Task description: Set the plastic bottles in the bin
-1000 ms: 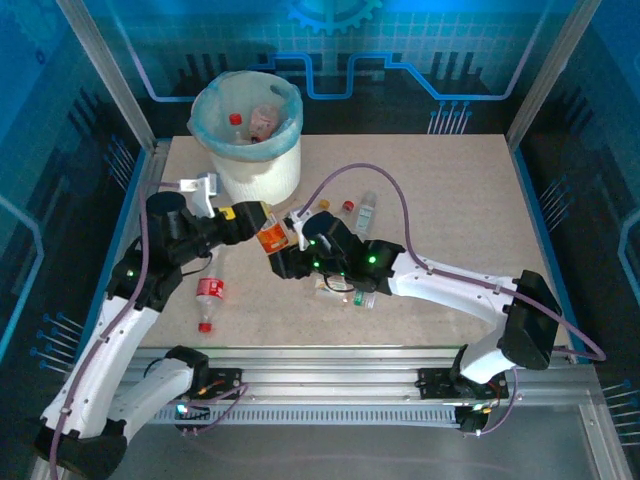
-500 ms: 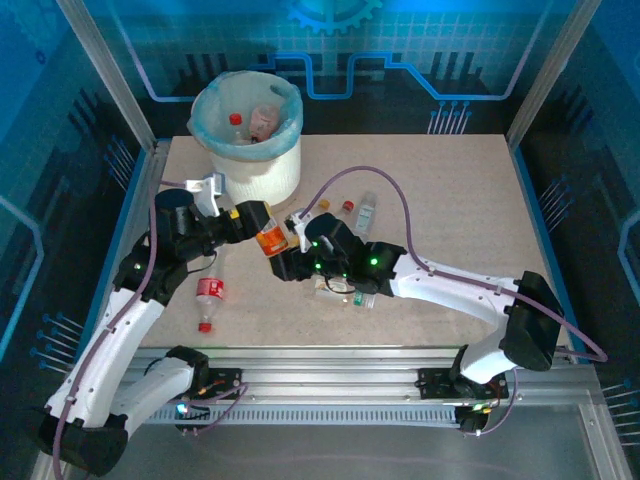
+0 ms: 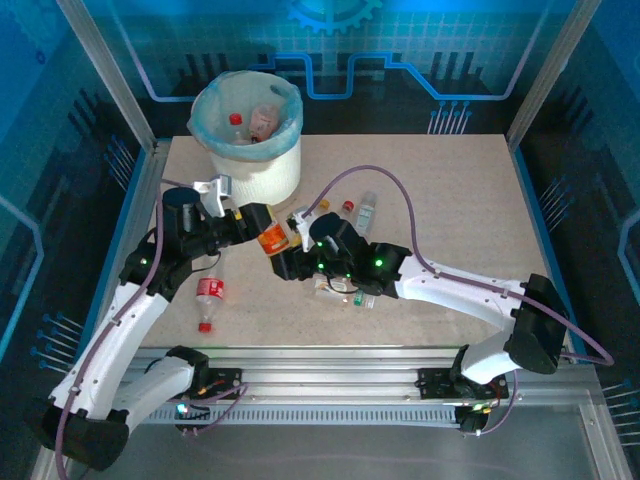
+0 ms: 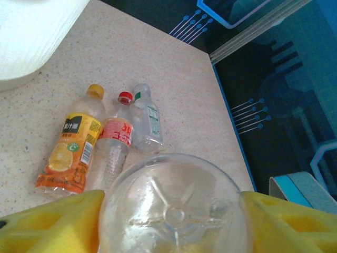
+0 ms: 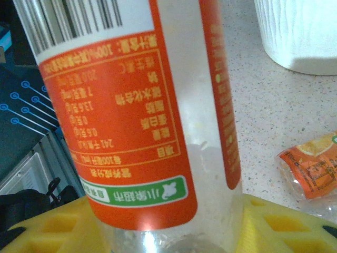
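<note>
Robot lab test cell. Closed in by aluminium frame posts [image 3: 105, 75] and blue translucent panels [image 3: 420, 40] printed with circuit traces and a gear [image 3: 335, 10]. Inside, a speckled beige bench [image 3: 450, 190]. Along its near edge, a slotted aluminium rail [image 3: 330, 375] with white robot arms [image 3: 455, 290] bolted on, trailing looped purple cables [image 3: 370, 167].

Beige speckled table [image 3: 470, 200] open at right; white round blue-lined bin [image 3: 262, 172] blocking far-left corner, clear plastic bottles [image 3: 366, 211] strewn mid-table
</note>
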Tool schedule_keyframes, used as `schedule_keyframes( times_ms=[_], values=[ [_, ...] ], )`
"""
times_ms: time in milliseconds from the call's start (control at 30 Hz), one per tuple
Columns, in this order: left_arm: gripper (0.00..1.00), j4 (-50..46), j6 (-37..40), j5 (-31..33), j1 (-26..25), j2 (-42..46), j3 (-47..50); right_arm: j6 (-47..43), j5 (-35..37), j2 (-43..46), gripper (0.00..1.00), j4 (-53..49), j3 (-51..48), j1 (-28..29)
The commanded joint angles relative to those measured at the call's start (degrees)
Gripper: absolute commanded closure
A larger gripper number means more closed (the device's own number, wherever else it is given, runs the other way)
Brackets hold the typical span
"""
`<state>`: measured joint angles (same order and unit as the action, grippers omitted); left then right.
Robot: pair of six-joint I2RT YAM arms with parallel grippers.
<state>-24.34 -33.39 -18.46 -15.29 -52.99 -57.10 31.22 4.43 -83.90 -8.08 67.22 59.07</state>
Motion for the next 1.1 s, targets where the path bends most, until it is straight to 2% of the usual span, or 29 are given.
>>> schedule_keyframes(
  times_ms=[0,100,200,433,567,800,933,1067],
  values=[
    [0.4,0.1,-0.8,-1.5,-0.1,-0.1,0.2,-1.2,0.0,1.9,0.45,2.1,-0.3,-0.5],
    [0.47,0.1,-1.0,-1.5,-0.1,0.1,0.2,-1.1,0.3,2.1,0.44,2.0,-0.7,-0.5],
    [0.47,-0.1,-1.0,-1.1,-0.1,0.2,0.0,-1.1,0.4,2.4,0.42,1.8,-0.8,-0.5],
    [0.48,-0.4,-0.6,1.3,-0.1,1.5,-0.7,-0.5,3.1,3.5,0.16,-0.5,-0.6,-0.5],
    [0.49,-1.3,2.2,4.4,-0.1,1.9,-4.0,-1.7,5.1,5.8,0.12,-1.0,-1.2,-0.5],
    [0.55,-3.3,11.4,13.4,-0.1,-3.2,-18.5,-8.5,11.7,11.1,0.11,-1.5,-0.2,-0.5],
    [0.55,-2.4,17.2,17.6,-0.1,-10.7,-29.5,-14.4,16.0,11.3,0.11,-2.5,2.6,-1.2],
    [0.55,-1.7,21.4,19.9,0.3,-20.7,-41.3,-16.6,15.1,9.2,0.11,-4.8,6.6,-4.1]
  ],
)
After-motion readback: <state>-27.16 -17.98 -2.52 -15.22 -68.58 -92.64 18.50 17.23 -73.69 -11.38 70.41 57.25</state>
